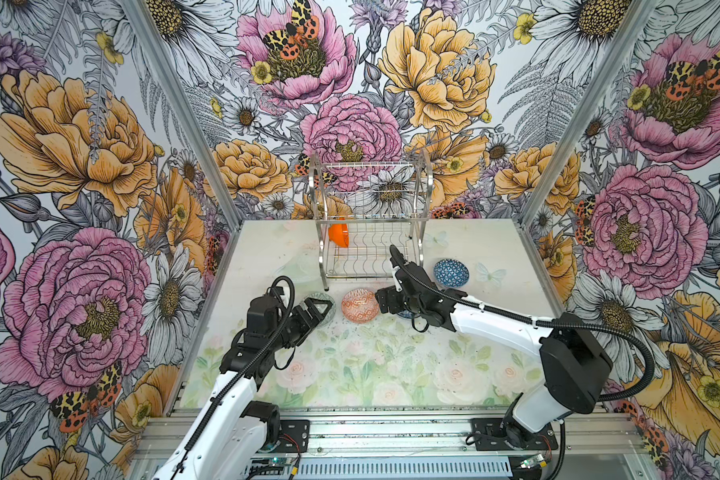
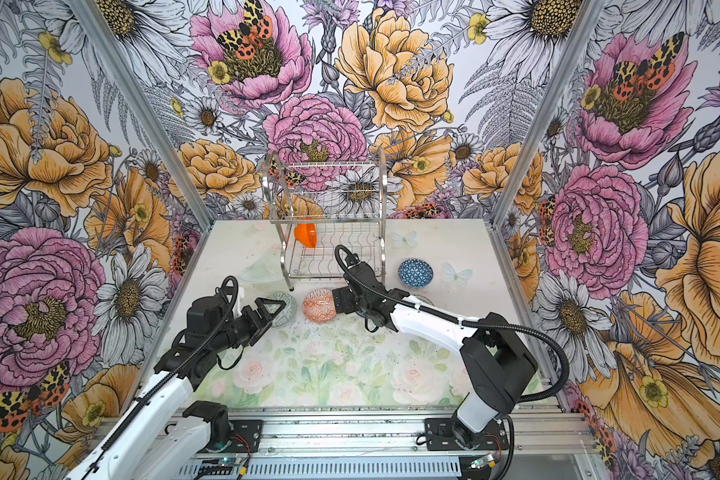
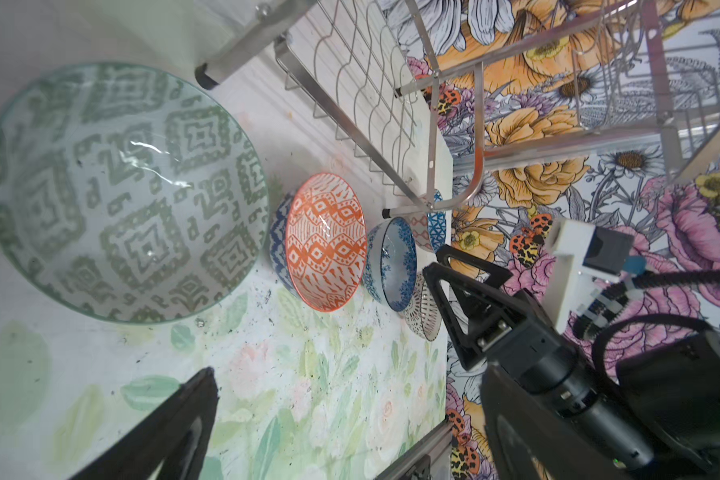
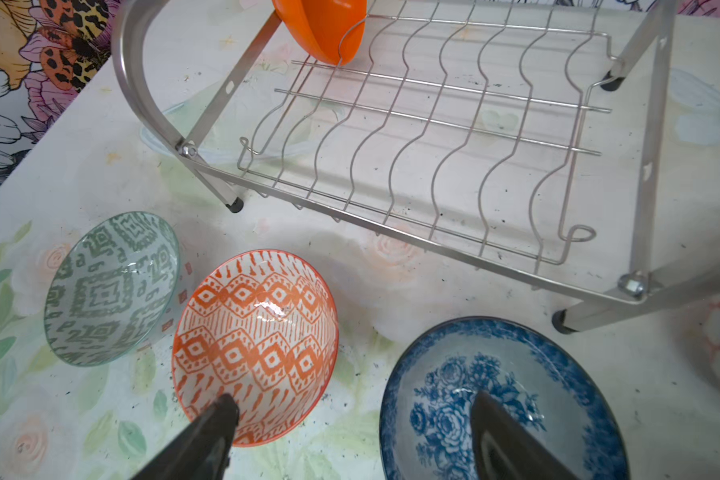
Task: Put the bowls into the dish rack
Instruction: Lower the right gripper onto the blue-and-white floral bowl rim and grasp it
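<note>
Orange-white bowl [image 1: 359, 305]: upright on desk, just near of dish rack [image 4: 650, 166], between grey-green bowl [image 4: 109, 291] at left and blue floral bowl [image 4: 474, 365] at right. Right gripper [image 4: 352, 401], spread and empty, hangs above its right rim, the closer arm. Left gripper [image 1: 321, 308], released, over grey-green bowl

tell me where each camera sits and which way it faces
Top views: high in front, looking down at the dish rack; left end effector and right end effector show.
Left wrist: on the left arm, looking sideways over the green bowl; own fingers and right end effector show.
Right wrist: on the right arm, looking down at the rack; own fingers show.
Both wrist views share the orange-white bowl.
</note>
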Controlling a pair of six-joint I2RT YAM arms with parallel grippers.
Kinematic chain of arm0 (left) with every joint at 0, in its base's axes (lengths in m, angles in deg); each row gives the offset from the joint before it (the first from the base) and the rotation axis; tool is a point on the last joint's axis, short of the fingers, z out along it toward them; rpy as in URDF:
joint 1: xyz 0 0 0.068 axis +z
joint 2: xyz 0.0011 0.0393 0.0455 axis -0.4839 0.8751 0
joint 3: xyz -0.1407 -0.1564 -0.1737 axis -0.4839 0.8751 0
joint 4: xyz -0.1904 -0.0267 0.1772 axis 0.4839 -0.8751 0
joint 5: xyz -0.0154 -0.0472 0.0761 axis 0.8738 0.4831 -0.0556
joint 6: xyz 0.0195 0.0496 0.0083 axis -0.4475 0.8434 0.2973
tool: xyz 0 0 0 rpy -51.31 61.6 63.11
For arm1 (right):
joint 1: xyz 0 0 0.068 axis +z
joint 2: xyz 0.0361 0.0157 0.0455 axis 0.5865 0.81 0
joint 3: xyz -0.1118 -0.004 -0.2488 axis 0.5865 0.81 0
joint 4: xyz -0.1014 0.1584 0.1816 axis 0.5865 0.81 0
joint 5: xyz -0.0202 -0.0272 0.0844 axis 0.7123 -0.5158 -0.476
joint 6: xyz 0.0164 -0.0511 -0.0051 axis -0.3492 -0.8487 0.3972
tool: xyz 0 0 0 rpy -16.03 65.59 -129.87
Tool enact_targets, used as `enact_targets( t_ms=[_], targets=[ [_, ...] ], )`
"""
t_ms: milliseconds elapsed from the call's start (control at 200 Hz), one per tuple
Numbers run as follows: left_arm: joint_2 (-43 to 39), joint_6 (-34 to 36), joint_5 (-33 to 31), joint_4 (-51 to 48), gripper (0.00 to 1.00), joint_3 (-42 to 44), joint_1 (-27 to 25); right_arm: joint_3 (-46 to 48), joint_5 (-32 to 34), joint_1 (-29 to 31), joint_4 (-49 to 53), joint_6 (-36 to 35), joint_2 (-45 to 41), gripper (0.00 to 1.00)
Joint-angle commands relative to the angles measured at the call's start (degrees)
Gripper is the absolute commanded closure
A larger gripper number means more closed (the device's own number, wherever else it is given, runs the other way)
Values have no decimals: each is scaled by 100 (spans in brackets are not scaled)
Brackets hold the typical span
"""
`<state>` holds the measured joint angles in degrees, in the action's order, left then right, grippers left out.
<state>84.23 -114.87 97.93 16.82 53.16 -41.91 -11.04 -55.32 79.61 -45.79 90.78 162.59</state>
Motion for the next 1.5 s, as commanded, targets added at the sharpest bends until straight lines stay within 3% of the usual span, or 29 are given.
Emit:
enact_targets(
  t_ms=[0,215,565,891,1201,1496],
  targets=[
    [-14,49,-482,268,1,-142,-478,10,435,56,372,-17,88,18],
    [151,32,-611,651,1,-178,-894,-215,412,62,723,-36,343,36],
    [413,44,-632,1030,1,-84,-1163,-462,130,67,784,-52,835,38],
    [463,119,-618,1097,1,-81,-1163,-828,37,65,930,-123,1284,54],
    [527,143,-601,1161,1,-64,-1164,-859,292,60,1020,-210,1410,58],
    [563,145,-552,1168,1,-46,-1164,-993,249,39,1047,-221,1585,71]
  ],
)
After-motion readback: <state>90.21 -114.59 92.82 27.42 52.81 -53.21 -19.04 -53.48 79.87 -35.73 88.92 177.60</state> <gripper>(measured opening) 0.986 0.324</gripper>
